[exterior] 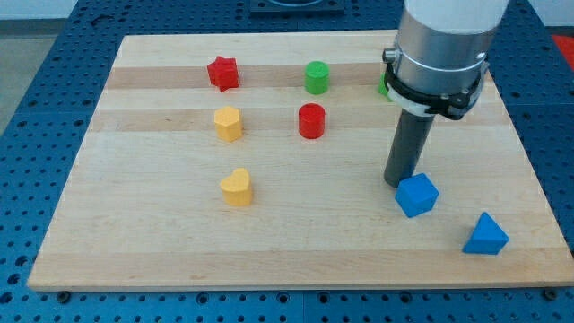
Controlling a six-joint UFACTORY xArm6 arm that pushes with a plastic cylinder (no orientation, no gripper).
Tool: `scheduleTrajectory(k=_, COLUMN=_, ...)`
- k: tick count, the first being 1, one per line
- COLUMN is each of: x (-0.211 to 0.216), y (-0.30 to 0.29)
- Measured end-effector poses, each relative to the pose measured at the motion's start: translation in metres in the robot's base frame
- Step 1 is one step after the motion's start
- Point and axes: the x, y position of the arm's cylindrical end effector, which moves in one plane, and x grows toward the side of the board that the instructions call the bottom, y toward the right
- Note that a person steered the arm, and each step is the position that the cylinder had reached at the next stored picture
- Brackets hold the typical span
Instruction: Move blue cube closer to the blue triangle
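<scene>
The blue cube (417, 195) lies on the wooden board at the lower right. The blue triangle (486, 234) lies a short way to its lower right, near the board's bottom right corner, with a small gap between them. My tip (398, 183) rests on the board at the cube's upper left edge, touching or almost touching it. The arm's grey body rises above it and hides most of the green star.
A red star (222, 73), green cylinder (316, 77) and red cylinder (311, 120) lie at the top middle. A yellow hexagon-like block (228, 123) and a yellow heart (237, 187) lie on the left. The green star (384, 85) peeks out behind the arm.
</scene>
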Motion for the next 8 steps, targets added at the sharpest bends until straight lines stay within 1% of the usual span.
scheduleTrajectory(k=2, x=0.012, y=0.003)
scheduleTrajectory(k=4, x=0.017, y=0.031)
scheduleTrajectory(k=8, x=0.038, y=0.036)
